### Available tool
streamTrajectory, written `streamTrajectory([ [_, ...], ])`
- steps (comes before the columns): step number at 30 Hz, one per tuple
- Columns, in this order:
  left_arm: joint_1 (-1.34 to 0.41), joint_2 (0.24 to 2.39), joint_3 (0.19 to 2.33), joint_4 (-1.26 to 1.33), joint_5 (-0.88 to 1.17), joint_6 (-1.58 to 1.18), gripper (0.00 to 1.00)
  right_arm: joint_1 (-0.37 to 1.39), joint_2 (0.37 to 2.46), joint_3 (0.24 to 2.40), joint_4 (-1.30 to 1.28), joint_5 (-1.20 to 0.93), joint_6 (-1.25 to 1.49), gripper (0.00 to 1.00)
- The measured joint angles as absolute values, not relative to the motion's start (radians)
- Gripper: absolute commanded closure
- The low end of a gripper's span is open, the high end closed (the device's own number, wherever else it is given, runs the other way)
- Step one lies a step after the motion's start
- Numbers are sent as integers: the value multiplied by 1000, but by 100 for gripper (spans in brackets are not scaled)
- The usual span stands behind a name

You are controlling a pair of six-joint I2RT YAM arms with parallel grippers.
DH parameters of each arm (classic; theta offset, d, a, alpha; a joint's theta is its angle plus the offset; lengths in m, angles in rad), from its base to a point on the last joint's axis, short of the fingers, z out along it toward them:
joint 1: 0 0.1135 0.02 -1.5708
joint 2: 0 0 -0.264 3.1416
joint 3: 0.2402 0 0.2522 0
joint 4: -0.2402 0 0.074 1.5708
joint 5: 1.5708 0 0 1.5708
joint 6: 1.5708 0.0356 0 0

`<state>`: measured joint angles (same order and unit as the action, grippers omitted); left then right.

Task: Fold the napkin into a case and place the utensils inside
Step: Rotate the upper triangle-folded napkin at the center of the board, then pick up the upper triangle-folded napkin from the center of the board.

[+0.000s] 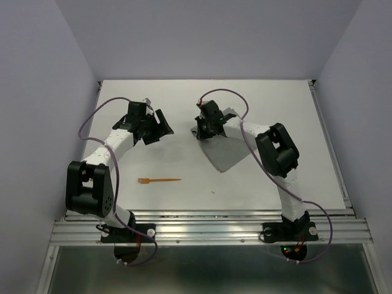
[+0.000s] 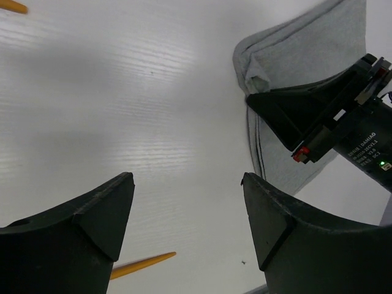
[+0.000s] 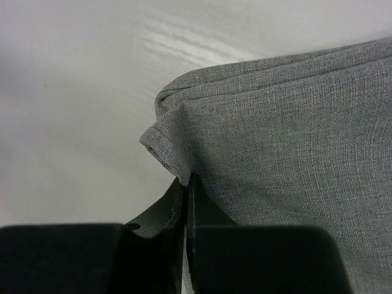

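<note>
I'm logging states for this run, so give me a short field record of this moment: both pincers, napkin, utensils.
left pincer: open, empty, over the table
right pincer: shut on the napkin's folded edge
napkin: folded over in layers, not yet a case, lying on the table
fork: on the table near the left arm, apart from the napkin
orange tip: at the left wrist view's corner; which utensil, cannot tell

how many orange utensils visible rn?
2. In the left wrist view, one orange piece pokes in at the top-left corner, a second orange piece lies near the bottom edge. Overhead shows only the fork; the other is hidden there.
</note>
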<state>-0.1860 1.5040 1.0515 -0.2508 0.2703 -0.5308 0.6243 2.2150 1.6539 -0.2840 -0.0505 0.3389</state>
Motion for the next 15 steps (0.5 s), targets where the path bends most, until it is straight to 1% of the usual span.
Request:
streamTrajectory([
  [5, -252, 1510, 1009, -173, 343, -567, 11, 625, 2142, 1535, -252, -173, 358, 99],
  [11, -295, 1579, 949, 9, 434, -659, 10, 625, 2117, 1472, -216, -275, 386, 99],
  [15, -294, 1679, 922, 134, 487, -723, 11, 623, 2113, 1456, -200, -312, 394, 99],
])
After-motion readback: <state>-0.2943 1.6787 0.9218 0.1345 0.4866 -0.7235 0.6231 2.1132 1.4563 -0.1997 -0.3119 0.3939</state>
